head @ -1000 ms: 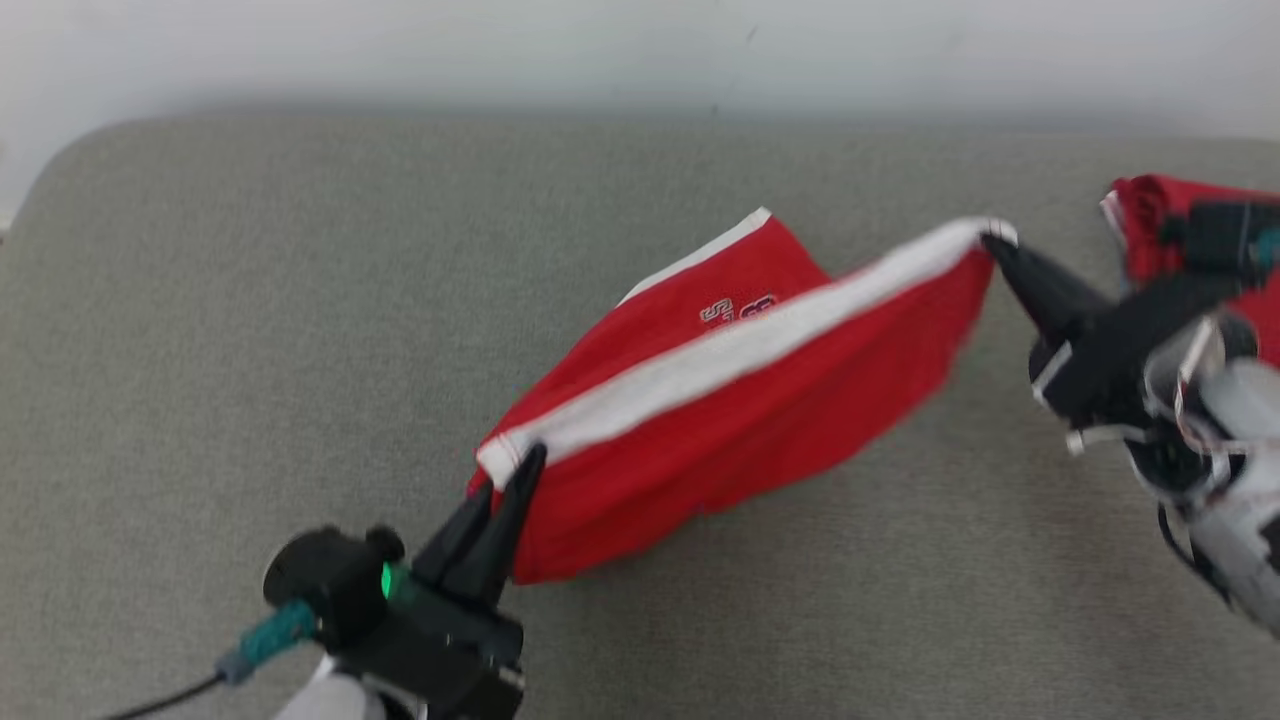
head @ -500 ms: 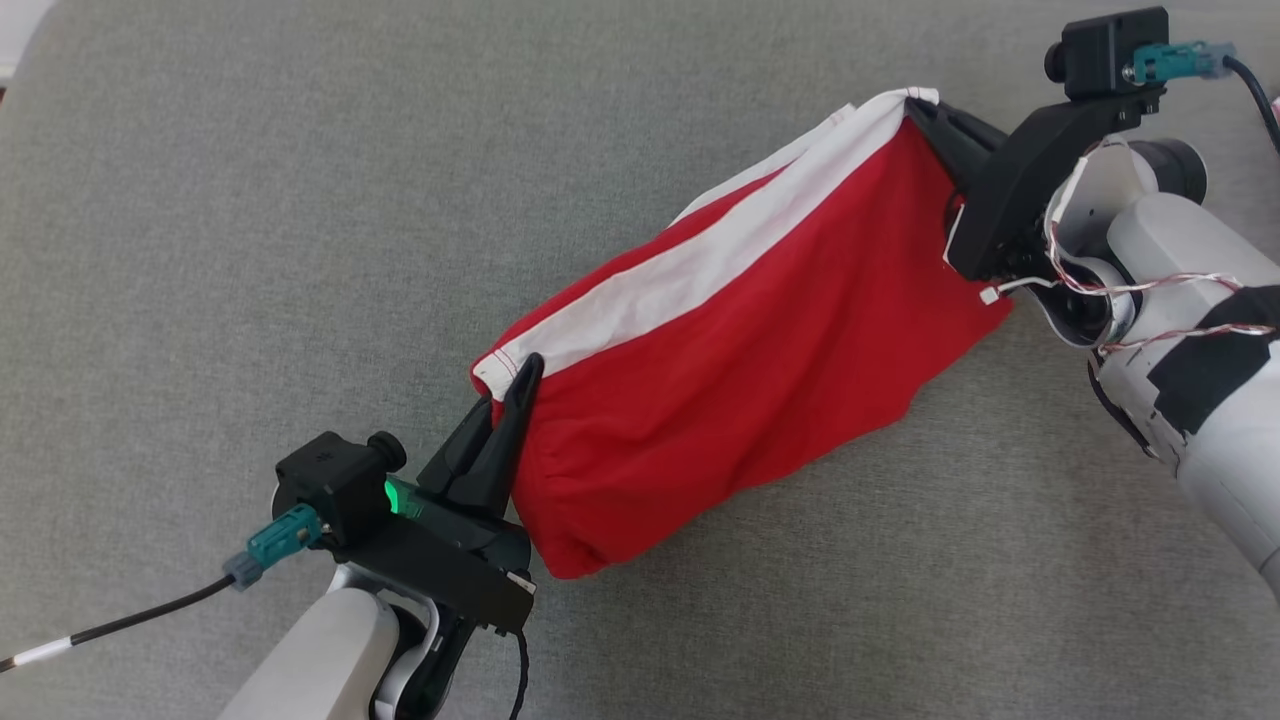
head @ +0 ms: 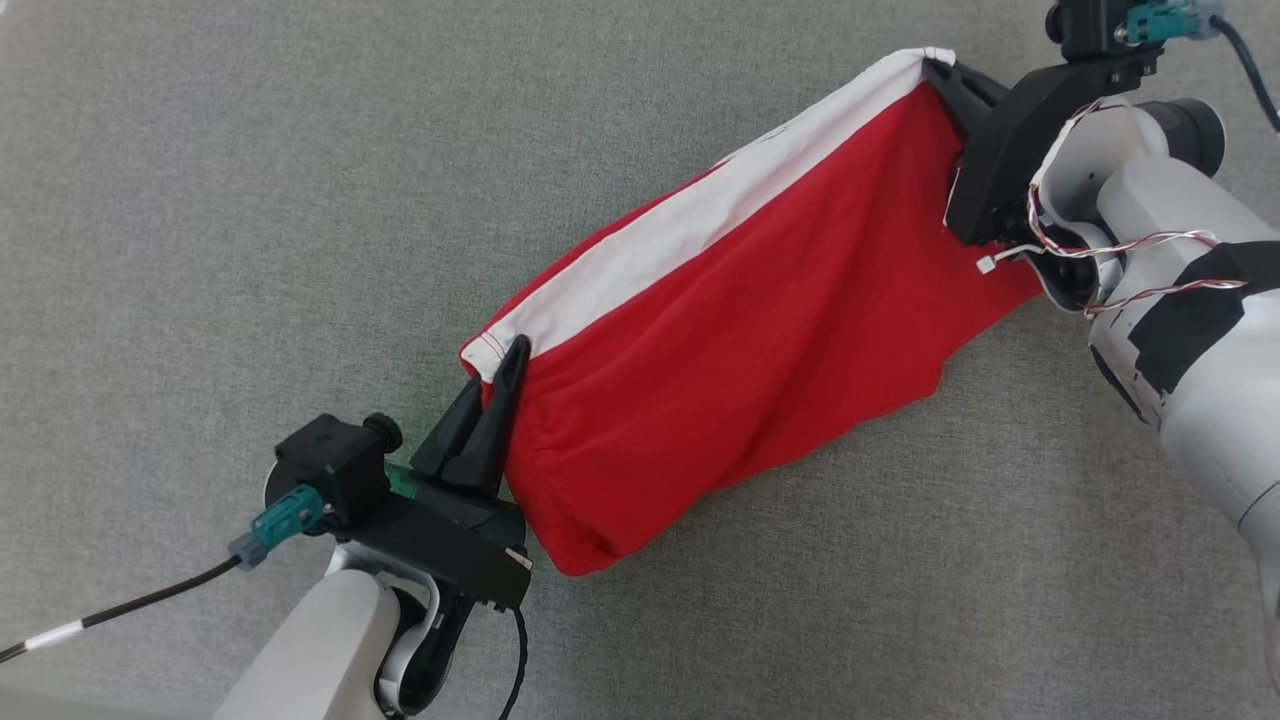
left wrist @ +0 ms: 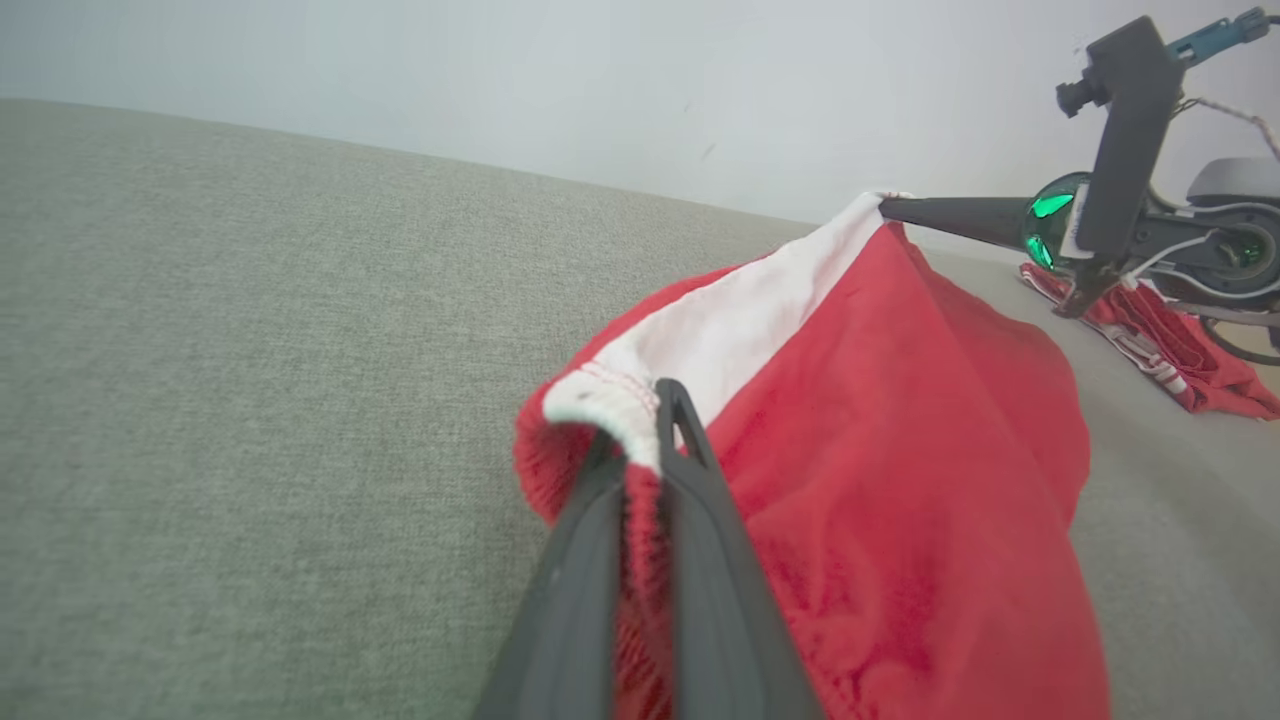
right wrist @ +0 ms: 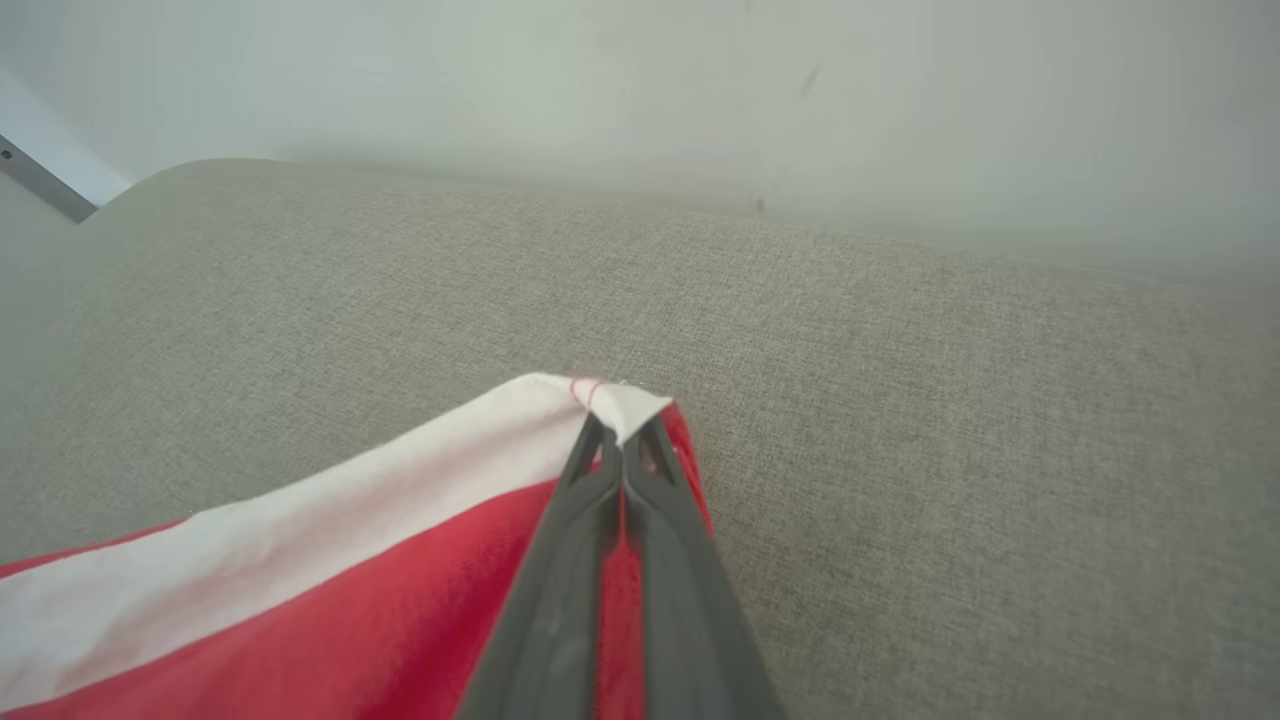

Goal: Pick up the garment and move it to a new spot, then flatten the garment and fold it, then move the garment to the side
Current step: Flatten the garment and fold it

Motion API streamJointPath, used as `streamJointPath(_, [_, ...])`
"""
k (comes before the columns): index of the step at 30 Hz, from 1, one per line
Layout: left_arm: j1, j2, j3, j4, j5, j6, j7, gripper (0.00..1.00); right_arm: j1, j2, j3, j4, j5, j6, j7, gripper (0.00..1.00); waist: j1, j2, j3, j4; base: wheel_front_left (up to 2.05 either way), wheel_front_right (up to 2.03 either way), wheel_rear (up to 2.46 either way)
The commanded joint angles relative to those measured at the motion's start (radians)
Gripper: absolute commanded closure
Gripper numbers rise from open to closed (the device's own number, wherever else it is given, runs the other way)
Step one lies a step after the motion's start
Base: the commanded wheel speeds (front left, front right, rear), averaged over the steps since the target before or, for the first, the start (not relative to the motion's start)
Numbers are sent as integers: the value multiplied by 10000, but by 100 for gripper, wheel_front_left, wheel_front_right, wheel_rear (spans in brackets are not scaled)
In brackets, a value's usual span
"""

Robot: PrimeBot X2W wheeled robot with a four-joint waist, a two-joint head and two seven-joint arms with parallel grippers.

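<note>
The garment [head: 740, 330] is red with a white band along its upper edge, and it hangs stretched between my two grippers above the grey surface. My left gripper [head: 508, 358] is shut on the band's lower left corner; the left wrist view shows the cloth [left wrist: 900, 480] pinched between my fingers [left wrist: 640, 470]. My right gripper [head: 935, 68] is shut on the band's upper right corner. In the right wrist view the garment [right wrist: 330, 610] sags below the closed tips of that gripper [right wrist: 620, 430].
A grey fabric surface [head: 250, 200] lies under everything, with a pale wall [right wrist: 640, 90] behind it. Another red garment [left wrist: 1180, 350] lies on the surface behind my right arm [left wrist: 1130, 220]. A cable [head: 110, 610] trails from my left wrist.
The head camera has tilted down, so the wall has left its view. Both grippers keep their hold, and the garment now hangs lower between them.
</note>
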Motion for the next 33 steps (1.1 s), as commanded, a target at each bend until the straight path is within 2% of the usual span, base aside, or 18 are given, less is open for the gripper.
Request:
streamJointPath(1, [-157,-16,-60,121,231,-3,-28,100,-137,113,107,113,9,-30,-110,62,-1,-2,-10,-11,0,0,0])
streamJointPath(2, [-174,0,-95,223,300,-3,-28,100,-132,164,175,143,-7,-30,-212,24,-1,-2,-46,-17,0,0,0])
streamJointPath(3, [-182,3,-119,316,394,-3,-28,47,-108,200,228,210,22,-30,-272,0,-1,-2,-88,-27,0,0,0])
streamJointPath(4, [-202,-14,-108,366,516,-3,-28,4,-50,238,285,252,76,-30,-342,0,-1,-2,-154,-37,0,0,0])
streamJointPath(5, [-178,-30,-53,450,629,-2,-28,0,20,266,323,269,143,-30,-378,0,-1,-2,-223,-49,0,0,0])
streamJointPath(16, [1063,-396,1634,272,2415,-2,-28,0,983,-47,1090,-83,383,-30,-1342,0,-1,-2,-1370,-177,0,0,0])
streamJointPath(19, [1640,-689,2451,-156,3225,23,-28,0,1418,-175,1307,-145,514,-30,-1712,0,-1,-2,-1718,-218,0,0,0])
streamJointPath(23, [2563,-1218,3731,-1233,4155,222,-30,0,2033,-334,1494,-10,702,-30,-2184,0,-1,-2,-2042,-278,0,0,0])
streamJointPath(26, [3245,-1539,4335,-1992,4800,297,-28,0,2456,-412,1600,117,878,-30,-2345,0,-1,-2,-2158,-279,0,0,0])
streamJointPath(30, [4005,-1793,4925,-2747,5260,548,-28,0,2919,-424,1656,357,1091,-30,-2460,0,-1,-2,-2187,-247,0,0,0])
streamJointPath(33, [4486,-1883,5197,-3098,5423,908,-28,0,3174,-337,1688,586,1239,-30,-2509,0,-1,-2,-2164,-189,0,0,0])
